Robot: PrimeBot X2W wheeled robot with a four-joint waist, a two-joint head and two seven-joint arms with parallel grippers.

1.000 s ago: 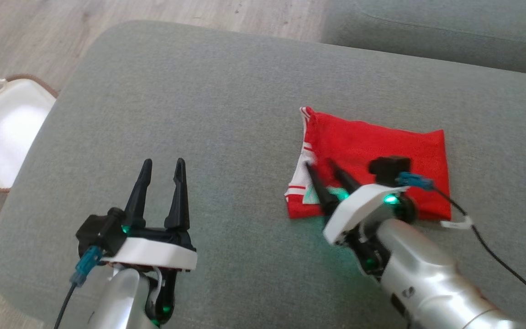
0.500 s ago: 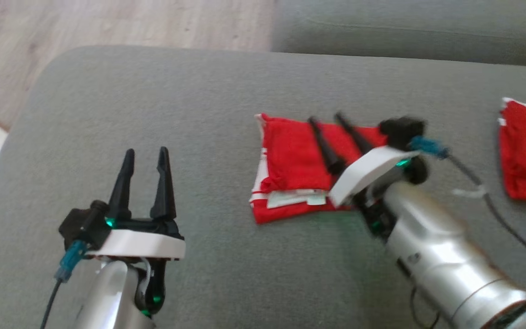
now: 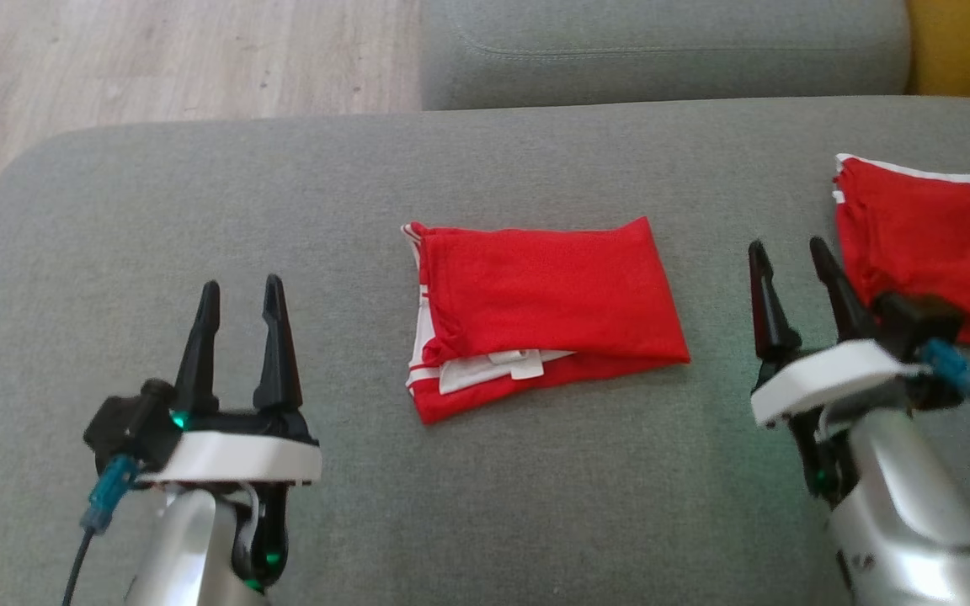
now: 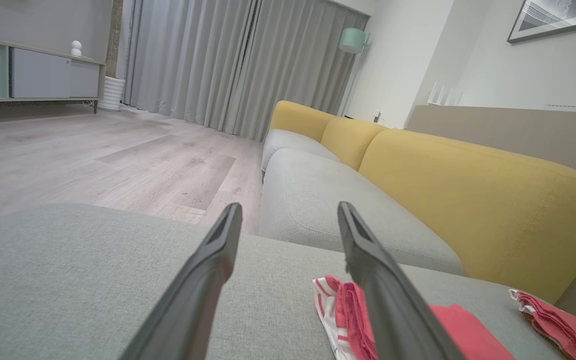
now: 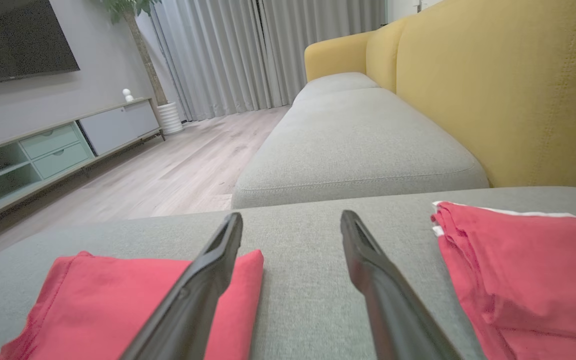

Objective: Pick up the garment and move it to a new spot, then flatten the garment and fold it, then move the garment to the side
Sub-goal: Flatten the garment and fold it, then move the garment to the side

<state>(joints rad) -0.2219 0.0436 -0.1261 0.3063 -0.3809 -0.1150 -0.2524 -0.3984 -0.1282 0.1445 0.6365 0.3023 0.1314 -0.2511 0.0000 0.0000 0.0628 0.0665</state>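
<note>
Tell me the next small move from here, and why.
Probably swing the right tool left onto the right edge of the folded red garment and grip it. It lies folded, untouched; the right tool and left tool both stand open, and only the move to the side seems left. The right tool is nearer, and a second red garment lies on that side.

The garment point(image 3: 548, 303) lies folded on grey cushion point(image 3: 283, 210); red cloth point(image 3: 931, 236) at right.
</note>
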